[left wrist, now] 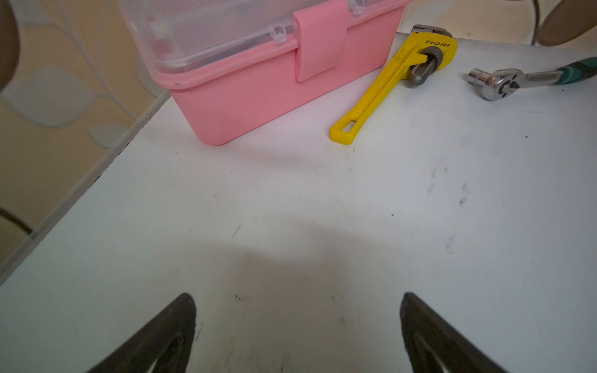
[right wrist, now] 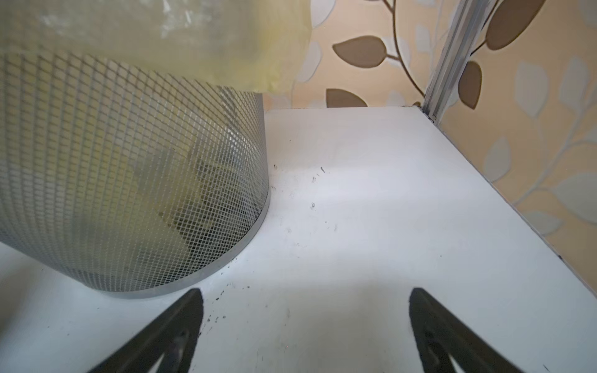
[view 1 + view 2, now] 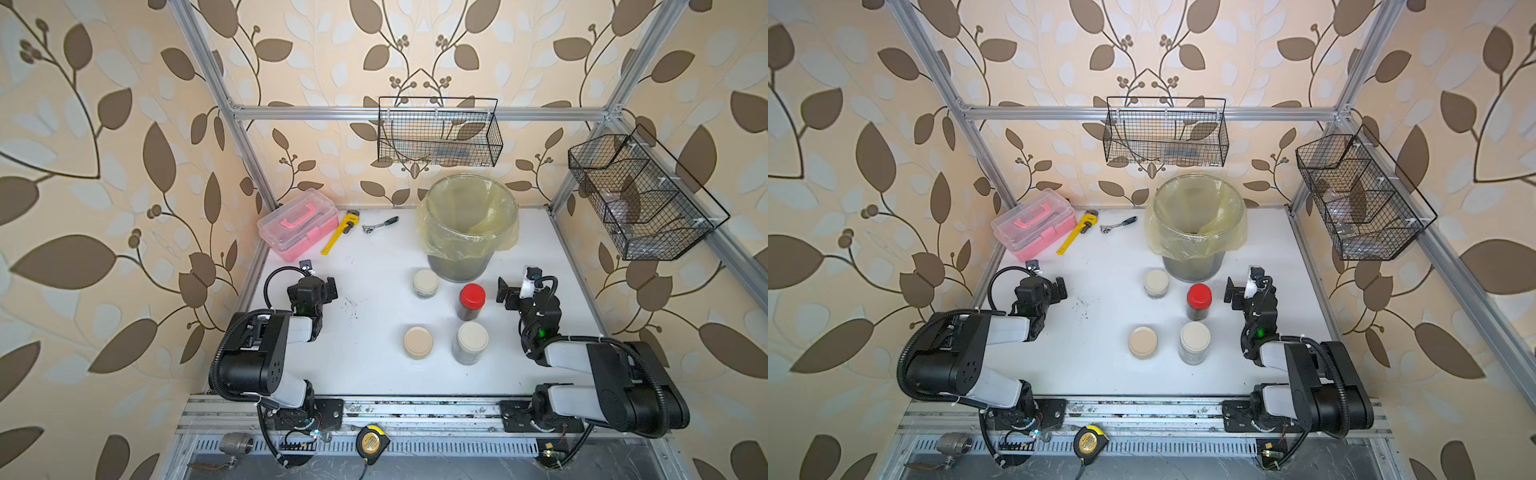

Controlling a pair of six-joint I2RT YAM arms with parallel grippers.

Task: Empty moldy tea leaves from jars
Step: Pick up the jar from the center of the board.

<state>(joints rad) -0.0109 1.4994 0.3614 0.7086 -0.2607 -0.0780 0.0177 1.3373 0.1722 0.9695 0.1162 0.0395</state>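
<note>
Nearest in a top view, left tool [image 3: 324, 287] and right tool [image 3: 507, 296] sit spread and empty, either side before the bin [image 3: 457, 268]. Four lidded jars [image 3: 472, 301] of tea leaves [image 3: 468, 315] stand just before it. Left wrist view: fingertips [image 1: 181, 323] apart over bench [image 1: 323, 210]. Right wrist view: bin [image 2: 129, 161] close; a careless swing could topple it.

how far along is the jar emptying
Nothing looks done: the red-lidded jar and three beige-lidded jars stand capped. Nothing is in hand; the left gripper and right gripper are open and empty. Left: uncap each jar and empty it into the lined bin.
</note>
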